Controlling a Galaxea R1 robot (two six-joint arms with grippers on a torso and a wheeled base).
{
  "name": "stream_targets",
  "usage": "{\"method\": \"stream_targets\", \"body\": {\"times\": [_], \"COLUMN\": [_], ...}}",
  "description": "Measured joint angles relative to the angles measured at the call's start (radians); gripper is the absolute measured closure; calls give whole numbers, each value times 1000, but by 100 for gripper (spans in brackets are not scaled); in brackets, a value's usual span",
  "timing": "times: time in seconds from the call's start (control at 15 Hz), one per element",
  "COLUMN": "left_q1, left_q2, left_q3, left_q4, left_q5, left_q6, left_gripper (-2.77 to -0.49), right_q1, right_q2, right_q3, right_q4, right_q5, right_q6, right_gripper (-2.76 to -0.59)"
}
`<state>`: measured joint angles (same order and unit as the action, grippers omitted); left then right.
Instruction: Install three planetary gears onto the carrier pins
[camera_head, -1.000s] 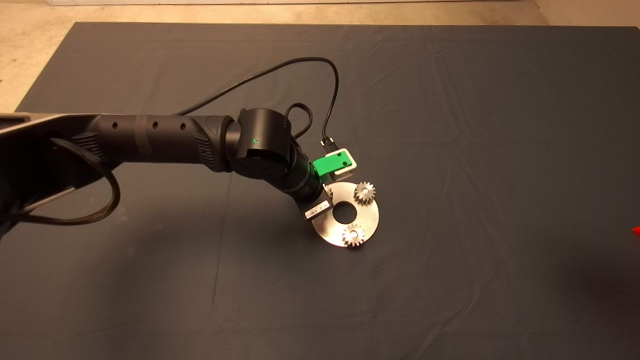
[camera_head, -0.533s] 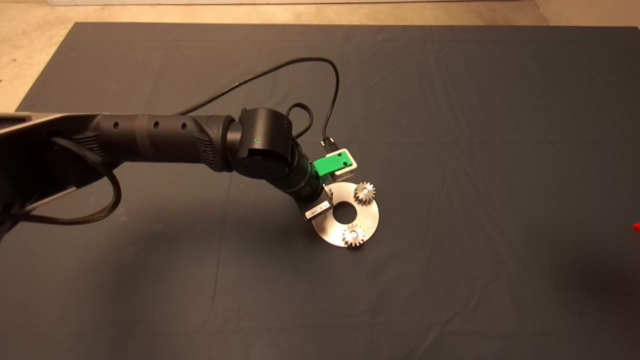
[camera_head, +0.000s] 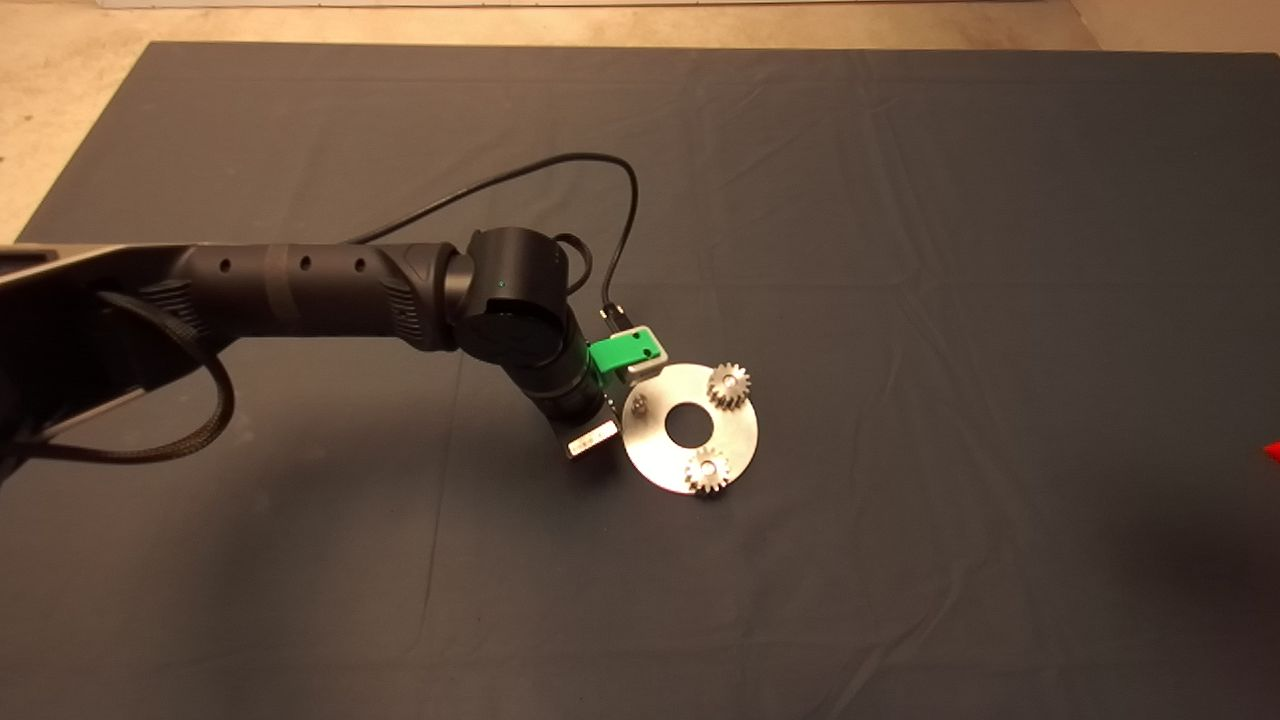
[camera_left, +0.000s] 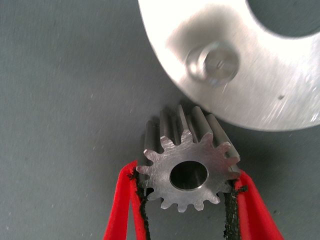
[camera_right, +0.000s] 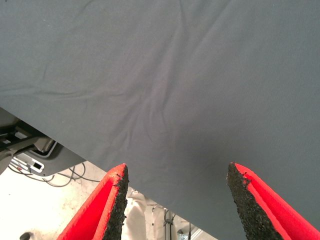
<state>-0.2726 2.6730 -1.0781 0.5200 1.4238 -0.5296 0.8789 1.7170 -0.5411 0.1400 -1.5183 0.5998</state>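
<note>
The left gripper (camera_left: 187, 200) is squeezing one of the planetary gears (camera_left: 189, 167) between its two red fingers (camera_left: 122, 200). It hangs above the mat (camera_head: 950, 250), just left of the shiny round disc (camera_head: 735, 432). The held gear sits close to the disc's edge, right by a bare pin (camera_left: 212, 62) that has no gear on it. Two more gears are already on their pins: one on the far right part of the disc (camera_head: 729, 384), one on the near part (camera_head: 707, 469). The right gripper (camera_right: 175, 200) waits at the mat's right edge with its fingers partly open, holding nothing
</note>
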Motion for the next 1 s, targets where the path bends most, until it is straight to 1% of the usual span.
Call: {"method": "stream_targets", "body": {"times": [0.07, 0.2, 0.27, 0.47, 0.53, 0.6, 0.67, 0.73, 0.8, 1.0], "left_q1": [0, -2, -9, -51, -61, -66, -66, -66, -66, -72], "left_q2": [1, -1, -2, 0, 0, 0, 0, 0, 0, 9], "left_q3": [0, 0, 0, 0, 0, 0, 0, 0, 0, 4], "left_q4": [0, 0, 0, 0, 0, 0, -2, -10, -12, -23], "left_q5": [-4, -2, -1, -1, 0, 3, 16, 25, 28, 27], "left_q6": [0, 0, 0, 0, 0, 0, 0, 0, 0, 0], "left_gripper": [-56, -56, -56, -55, -55, -55, -55, -55, -55, -55], "right_q1": [0, 0, 0, 0, 0, 0, 0, 0, 0, 0], "right_q2": [0, 0, 0, 0, 0, 0, 0, 0, 0, 0], "right_q3": [0, 0, 0, 0, 0, 0, 0, 0, 0, 0], "right_q4": [0, 0, 0, 0, 0, 0, 0, 0, 0, 0], "right_q5": [0, 0, 0, 0, 0, 0, 0, 0, 0, 0], "right_q6": [0, 0, 0, 0, 0, 0, 0, 0, 0, 0], "right_gripper": [-144, -144, -144, -144, -144, -144, -144, -144, -144, -144]}}
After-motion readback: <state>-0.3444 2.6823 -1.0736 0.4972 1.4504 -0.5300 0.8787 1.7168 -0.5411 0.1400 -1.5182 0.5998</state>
